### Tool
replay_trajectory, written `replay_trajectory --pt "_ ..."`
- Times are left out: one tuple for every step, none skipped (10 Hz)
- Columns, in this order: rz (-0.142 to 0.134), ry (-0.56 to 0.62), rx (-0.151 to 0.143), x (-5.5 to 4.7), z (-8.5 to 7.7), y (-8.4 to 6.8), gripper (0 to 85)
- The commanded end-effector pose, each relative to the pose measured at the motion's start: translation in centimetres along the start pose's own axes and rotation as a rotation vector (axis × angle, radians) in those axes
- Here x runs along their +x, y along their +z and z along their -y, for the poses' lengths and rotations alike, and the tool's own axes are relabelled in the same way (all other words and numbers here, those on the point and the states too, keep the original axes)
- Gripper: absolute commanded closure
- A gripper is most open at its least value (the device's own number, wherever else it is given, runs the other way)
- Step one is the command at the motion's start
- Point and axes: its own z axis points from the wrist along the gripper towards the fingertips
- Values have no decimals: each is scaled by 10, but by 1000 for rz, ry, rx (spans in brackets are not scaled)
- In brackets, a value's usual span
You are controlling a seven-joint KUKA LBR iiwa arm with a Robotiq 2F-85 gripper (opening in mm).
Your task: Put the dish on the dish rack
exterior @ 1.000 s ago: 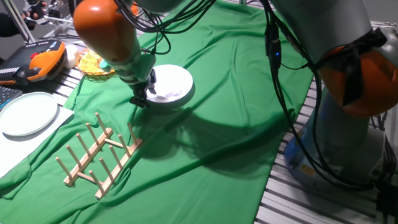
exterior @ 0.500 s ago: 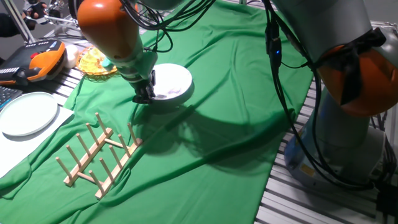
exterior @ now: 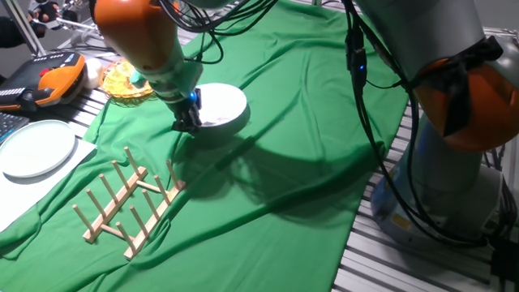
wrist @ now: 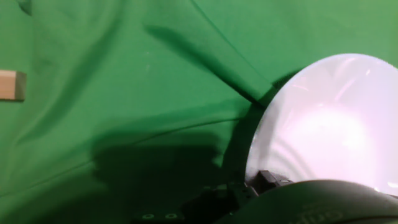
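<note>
Fixed view shows the orange-and-grey arm reaching down from the upper left over the green cloth (exterior: 292,122), its wrist bent so the gripper (exterior: 188,120) points down and slightly toward the camera at the near-left rim of the white dish (exterior: 220,108). The fingers look closed on that rim, and the dish appears tilted, its far side higher, with a dark shadow on the cloth under and in front of it; whether its lower edge touches the cloth cannot be told. The wooden dish rack (exterior: 130,203) stands opened on the cloth, in front of and to the left of the dish, well apart from it, its pegs pointing up. A paler flat plate (exterior: 36,148) sits at the left edge on a white sheet, an orange-yellow basket lies behind the arm, and an orange-and-black handheld controller (exterior: 49,81) rests on the table further left.

Hand view looks along the fingers: the dish (wrist: 329,124) fills the right side as a bright tilted oval, its rim running down into the dark gripper body at the bottom edge. The fingertips themselves are not clearly visible there. A wooden rail end of the rack (wrist: 12,85) shows at the left edge.
</note>
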Motion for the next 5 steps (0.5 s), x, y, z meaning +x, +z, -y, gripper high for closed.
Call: replay_trajectory --pt "-8 -4 3 0 2 -6 850" --pt "-16 -7 1 0 4 -14 850" --pt "-23 -11 6 0 6 -21 850" --pt "-29 -19 13 -1 9 -27 850" --pt "-30 -28 21 -2 12 -32 850"
